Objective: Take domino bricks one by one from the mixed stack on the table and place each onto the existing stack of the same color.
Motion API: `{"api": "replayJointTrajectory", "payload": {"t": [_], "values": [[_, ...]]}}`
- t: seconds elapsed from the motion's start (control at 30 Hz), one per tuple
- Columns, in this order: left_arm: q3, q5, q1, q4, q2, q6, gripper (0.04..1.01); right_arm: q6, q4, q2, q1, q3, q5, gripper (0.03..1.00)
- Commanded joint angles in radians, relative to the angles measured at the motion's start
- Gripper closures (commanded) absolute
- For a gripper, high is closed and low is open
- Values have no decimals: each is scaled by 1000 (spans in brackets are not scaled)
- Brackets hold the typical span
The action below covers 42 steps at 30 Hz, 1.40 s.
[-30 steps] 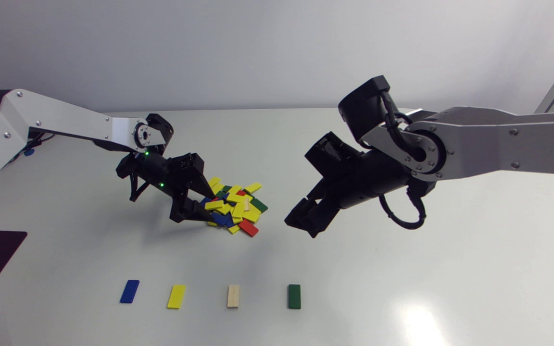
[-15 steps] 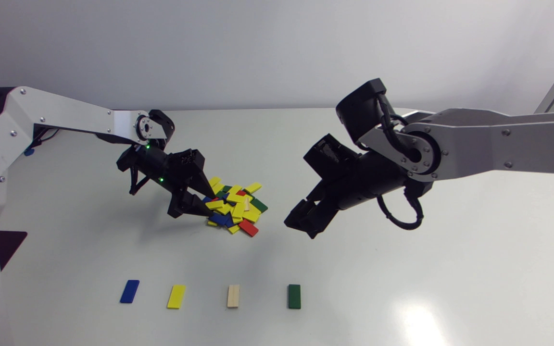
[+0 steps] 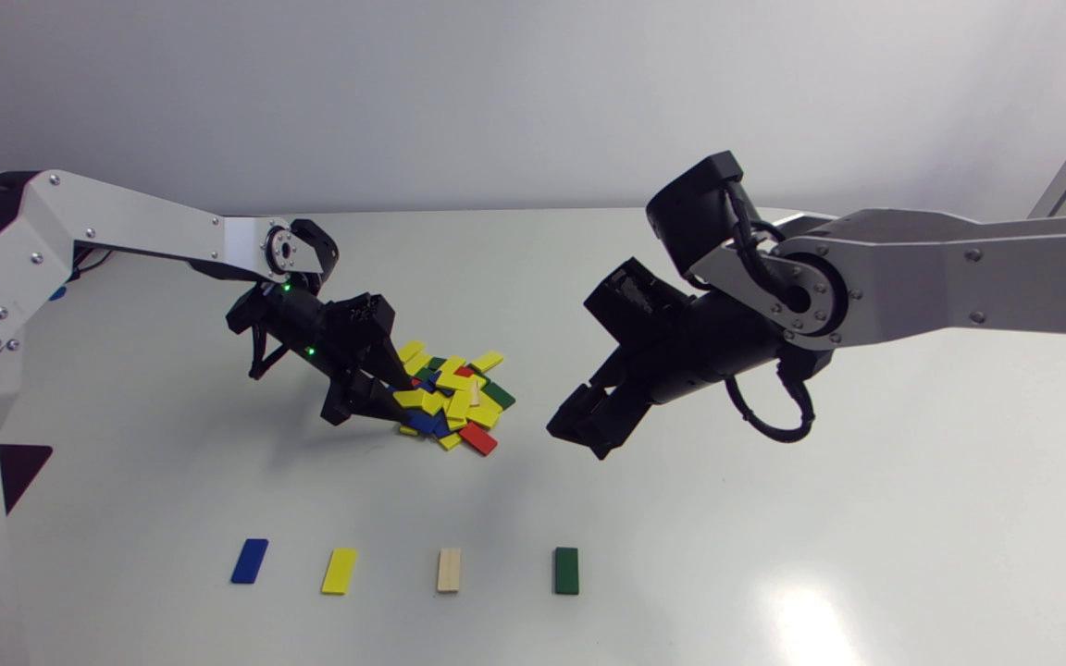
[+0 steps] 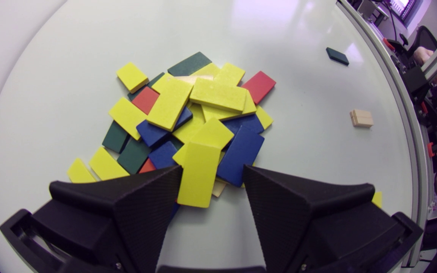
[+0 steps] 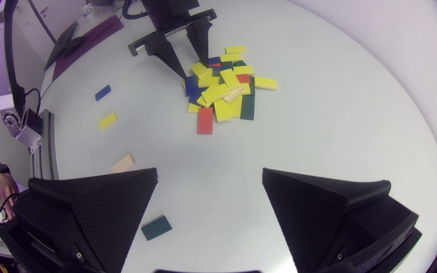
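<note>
Closing on the nearest yellow brick at the edge of the mixed pile (image 3: pixel 454 398)

Left tool (image 4: pixel 212 169) sits low on the table (image 3: pixel 774 518), released, its 2 fingers straddling a yellow brick (image 4: pixel 198 174) that overhangs the pile's near edge; 1 finger looks to touch its long side, while the other stands apart by a blue brick (image 4: pixel 241 155). I judge that the squeeze should be centred across the short width and kept shallow to spare the blue brick. The lift should go straight up before carrying to the yellow stack (image 3: pixel 340 571). Right tool (image 3: pixel 581 435) hangs released, apart from the pile.
</note>
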Motion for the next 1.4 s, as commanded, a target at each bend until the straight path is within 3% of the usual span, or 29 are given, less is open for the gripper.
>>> {"api": "replayJointTrajectory", "payload": {"t": [0.0, 0.37, 0.77, 1.13, 1.37], "values": [[29, 16, -3, -27, 30, 49, 539, -11, 6, 21, -5, 15, -6, 66], [40, 18, -2, -41, 34, 52, 569, -12, 9, 21, -7, 13, -4, 66], [3, 16, 82, -56, -13, 82, 567, -17, 12, 24, -5, 12, -6, 66], [-187, 12, 102, 87, -114, 46, 561, -18, 17, 24, -7, 4, -6, 66], [-247, -4, 119, 136, -142, 42, 561, -15, 18, 23, -1, -1, -6, 66]]}}
